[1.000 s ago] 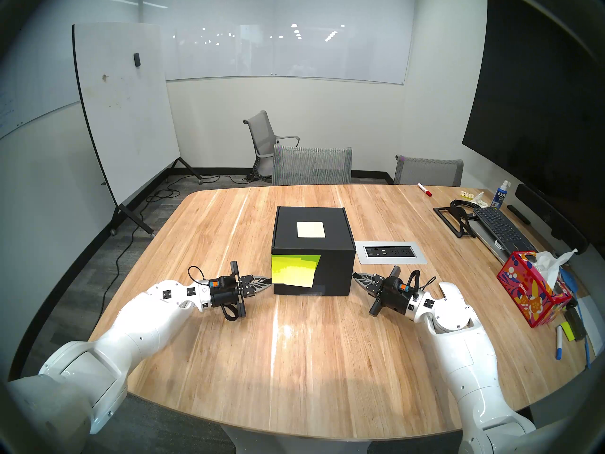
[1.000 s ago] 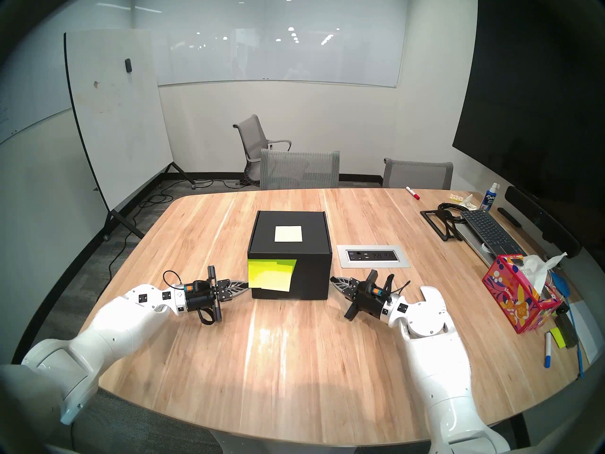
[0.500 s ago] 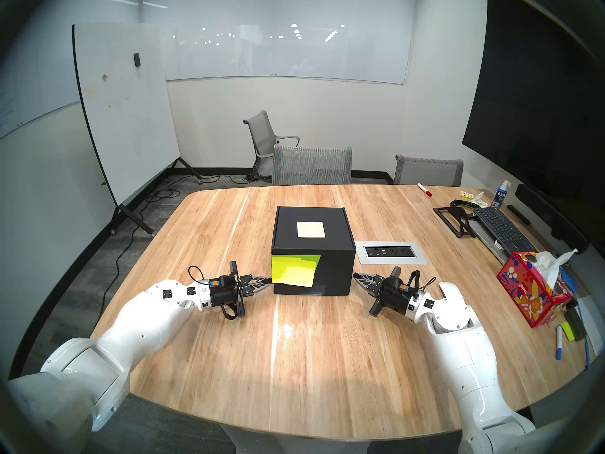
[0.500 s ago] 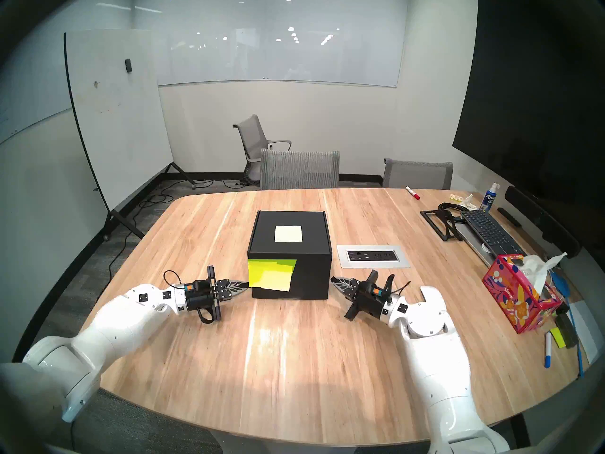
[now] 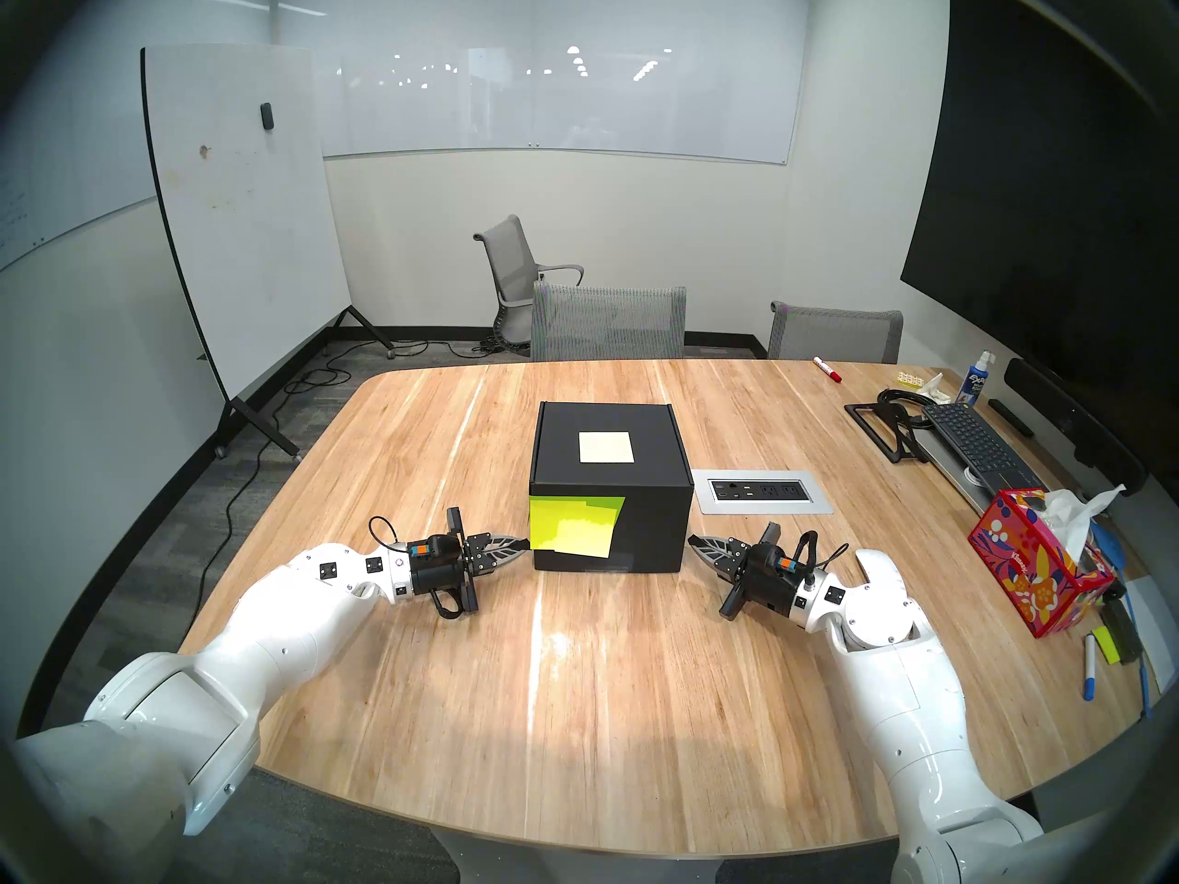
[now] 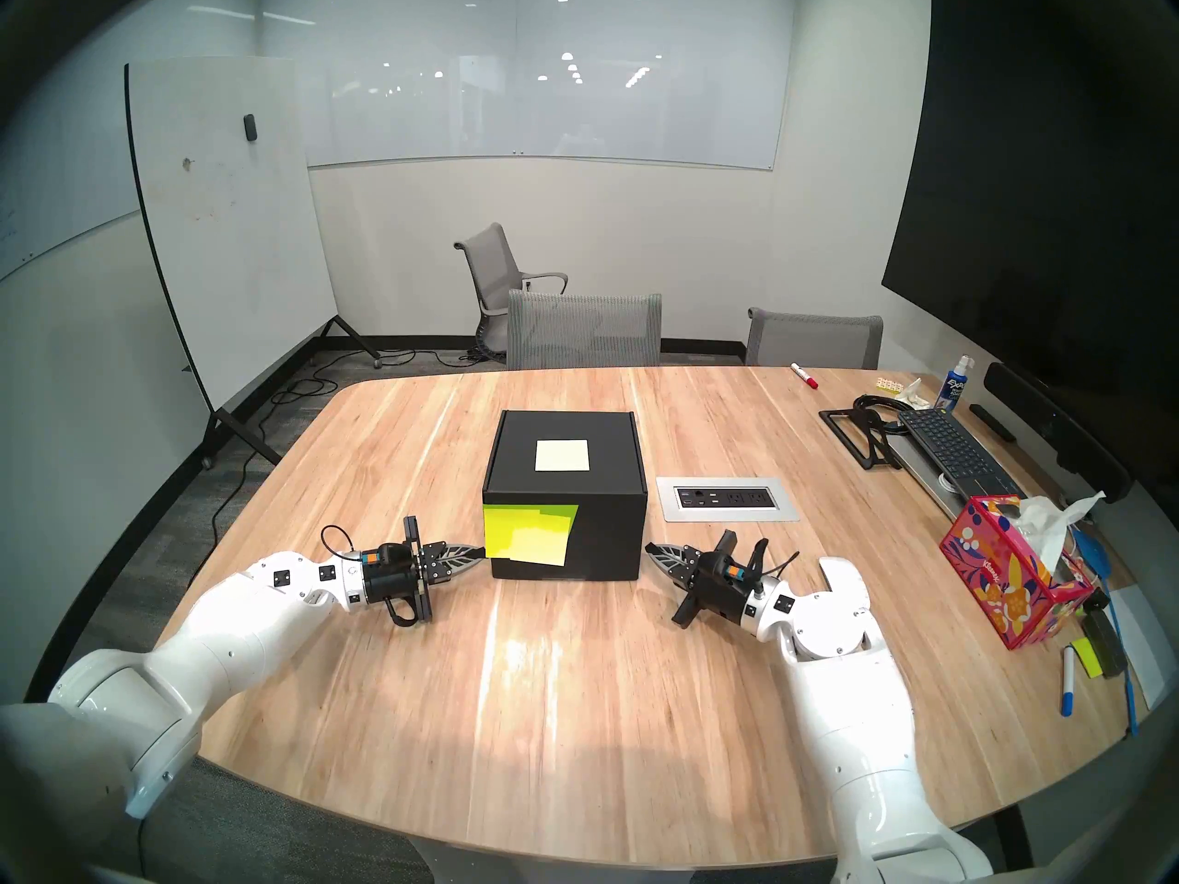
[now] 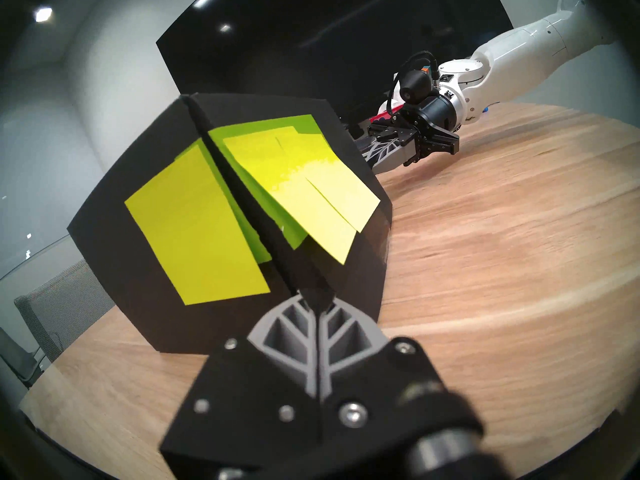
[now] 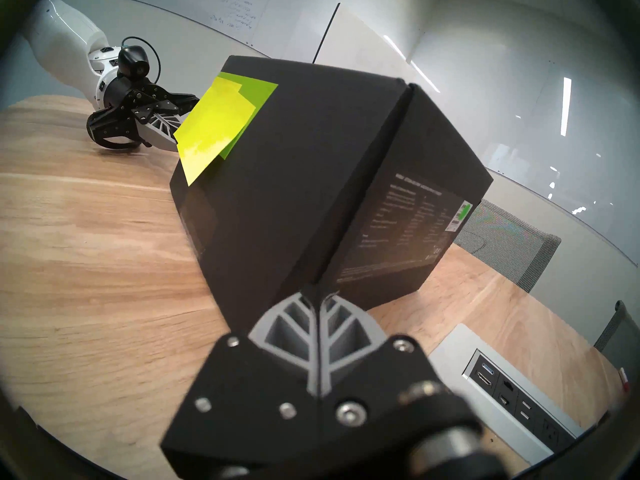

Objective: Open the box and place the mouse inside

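Observation:
The black box stands closed at the table's middle, with a pale square note on its lid and neon yellow-green sticky notes on its front left. It also shows in the other head view. My left gripper is shut, its tip at the box's front left corner, as the left wrist view shows. My right gripper is shut, its tip at the front right corner, as the right wrist view shows. No mouse is in view.
A power outlet panel is set in the table right of the box. A pink patterned tissue box, a keyboard and pens lie at the right edge. Grey chairs stand at the far edge.
Both arms have shifted only slightly. Both grippers stay shut at the box's front corners, and the box has not moved.

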Motion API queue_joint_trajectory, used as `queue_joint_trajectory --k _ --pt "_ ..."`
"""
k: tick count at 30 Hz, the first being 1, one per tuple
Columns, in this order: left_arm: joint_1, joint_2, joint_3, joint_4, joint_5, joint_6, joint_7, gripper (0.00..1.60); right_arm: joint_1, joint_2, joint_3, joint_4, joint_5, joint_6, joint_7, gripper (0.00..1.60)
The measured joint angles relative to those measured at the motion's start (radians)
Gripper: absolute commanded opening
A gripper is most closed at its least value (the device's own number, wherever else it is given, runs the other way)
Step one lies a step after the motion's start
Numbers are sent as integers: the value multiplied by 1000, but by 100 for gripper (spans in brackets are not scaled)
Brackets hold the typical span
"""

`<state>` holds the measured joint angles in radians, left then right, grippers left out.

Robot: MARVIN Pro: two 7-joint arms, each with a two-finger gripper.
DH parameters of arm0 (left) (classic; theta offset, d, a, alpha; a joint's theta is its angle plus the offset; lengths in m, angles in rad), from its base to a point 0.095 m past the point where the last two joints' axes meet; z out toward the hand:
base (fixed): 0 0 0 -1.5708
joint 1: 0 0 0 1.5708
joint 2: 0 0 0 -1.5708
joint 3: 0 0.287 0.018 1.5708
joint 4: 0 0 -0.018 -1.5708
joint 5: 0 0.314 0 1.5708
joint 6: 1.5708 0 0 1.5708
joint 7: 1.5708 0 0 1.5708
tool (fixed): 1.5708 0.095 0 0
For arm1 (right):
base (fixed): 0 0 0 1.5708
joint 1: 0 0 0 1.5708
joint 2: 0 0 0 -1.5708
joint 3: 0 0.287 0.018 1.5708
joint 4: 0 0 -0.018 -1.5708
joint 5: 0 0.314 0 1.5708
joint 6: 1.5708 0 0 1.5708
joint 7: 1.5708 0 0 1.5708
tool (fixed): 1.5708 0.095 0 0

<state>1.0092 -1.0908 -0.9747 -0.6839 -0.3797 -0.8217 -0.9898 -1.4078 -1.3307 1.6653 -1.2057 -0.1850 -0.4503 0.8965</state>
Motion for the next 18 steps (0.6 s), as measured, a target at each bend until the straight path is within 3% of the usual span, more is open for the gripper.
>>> queue_joint_trajectory --k 18 --pt "-17 -19 -2 19 50 9 41 0 2 -4 5 3 0 -4 1 0"
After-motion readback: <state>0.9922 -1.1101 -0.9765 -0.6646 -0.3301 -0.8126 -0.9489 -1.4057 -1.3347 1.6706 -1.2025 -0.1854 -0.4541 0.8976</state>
